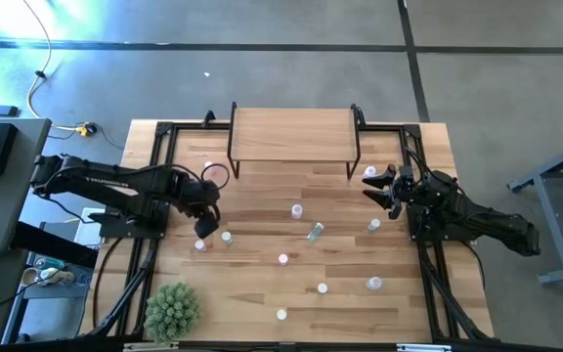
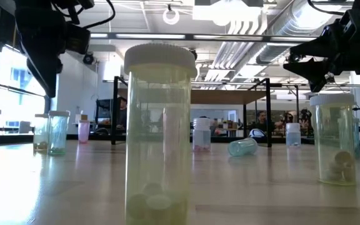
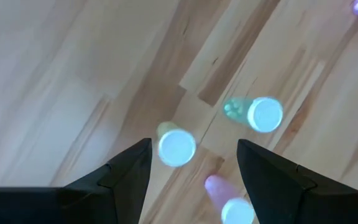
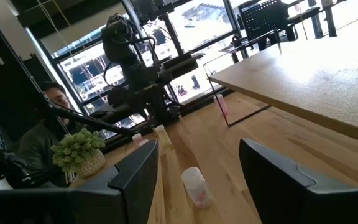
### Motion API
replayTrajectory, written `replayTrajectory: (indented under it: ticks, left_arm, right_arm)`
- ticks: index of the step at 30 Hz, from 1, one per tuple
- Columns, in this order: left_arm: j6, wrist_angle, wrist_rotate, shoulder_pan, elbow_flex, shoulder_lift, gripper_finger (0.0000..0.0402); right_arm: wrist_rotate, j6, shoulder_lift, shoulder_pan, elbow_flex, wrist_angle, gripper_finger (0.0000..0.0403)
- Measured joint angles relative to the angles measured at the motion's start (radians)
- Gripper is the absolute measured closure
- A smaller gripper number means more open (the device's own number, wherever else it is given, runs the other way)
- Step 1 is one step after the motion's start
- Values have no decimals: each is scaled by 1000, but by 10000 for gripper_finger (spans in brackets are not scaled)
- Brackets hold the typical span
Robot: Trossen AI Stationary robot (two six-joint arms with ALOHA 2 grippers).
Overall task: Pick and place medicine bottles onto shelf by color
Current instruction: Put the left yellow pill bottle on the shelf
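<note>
Overhead, left pincer (image 1: 204,227) wide and empty above bottles (image 1: 227,237) near the desk's (image 1: 262,293) left edge, right pincer (image 1: 374,188) wide and empty by the right edge, shelf (image 1: 291,132) bare at the back edge, other bottles scattered mid-desk.

The table (image 1: 262,274) is pale wood planking, honey-toned with darker grain streaks; the shelf (image 1: 291,133) is the same light wood on black legs. Both arms are black. The bottles (image 1: 322,288) are translucent with white caps: a yellow one (image 2: 159,134), a green one (image 3: 253,114), a pink one (image 3: 227,200). The plant (image 1: 172,311) is spiky green.
</note>
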Motion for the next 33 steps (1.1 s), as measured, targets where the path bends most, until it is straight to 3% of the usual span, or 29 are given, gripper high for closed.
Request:
replayTrajectory:
  ticks: [20,29,33]
  left_arm:
    - [-62,-16,-41,-63,18,215,174]
    - [-71,0,-60,-63,18,261,174]
    - [-88,3,-81,-63,18,263,193]
  right_arm:
    - [-5,0,0,0,0,0,187]
    - [-4,0,0,0,0,0,187]
    - [-4,0,0,0,0,0,187]
